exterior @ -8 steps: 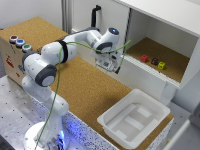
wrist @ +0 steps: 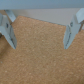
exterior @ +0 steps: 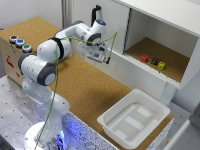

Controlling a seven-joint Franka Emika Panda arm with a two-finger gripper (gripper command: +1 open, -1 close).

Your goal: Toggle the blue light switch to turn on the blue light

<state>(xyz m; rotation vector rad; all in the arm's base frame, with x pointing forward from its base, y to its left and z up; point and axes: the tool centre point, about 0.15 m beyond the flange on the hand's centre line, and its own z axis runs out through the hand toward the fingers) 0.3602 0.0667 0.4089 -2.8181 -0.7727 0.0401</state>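
Arm reaches across the cork table (exterior: 95, 95), gripper (exterior: 99, 56) pointing down (wrist view: fingers (wrist: 72, 31) spread, nothing between). Blue light switch (exterior: 19, 43) sits well apart, on the exterior view's left.

1. Hand (wrist: 41, 31) w/ fingers spread wide; one finger (wrist: 8, 31) at each side of the pic, other finger (wrist: 73, 31) opposite.
2. Nothing btwn the fingers.
3. Table (wrist: 42, 57) below: brown cork-like surface, fills most of the frame.
4. Pale strip beyond the cork edge.
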